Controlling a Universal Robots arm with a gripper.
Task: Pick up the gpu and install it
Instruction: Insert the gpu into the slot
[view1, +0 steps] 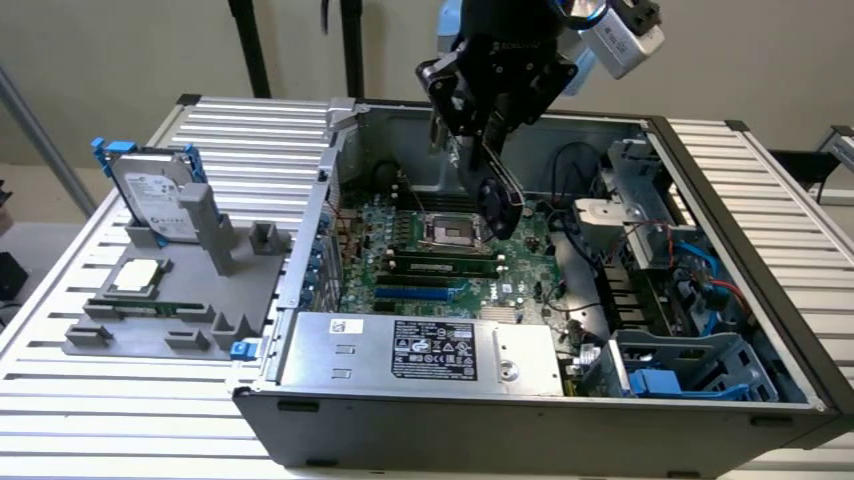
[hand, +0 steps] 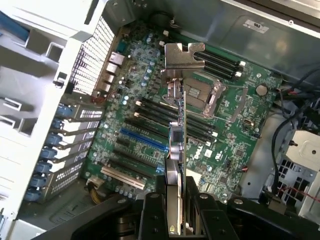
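Pincer clamps gpu edgewise above motherboard.

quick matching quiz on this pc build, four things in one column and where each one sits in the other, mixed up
Things:
1. gpu
2. hard drive
3. memory stick
4. power supply

Places:
A. lying lengthwise in the grey holder outside the case
B. inside the case, along its near wall in the exterior view
C. gripped in the hand, above the motherboard
D. standing upright in the grey holder

Pairs: 1-C, 2-D, 3-A, 4-B
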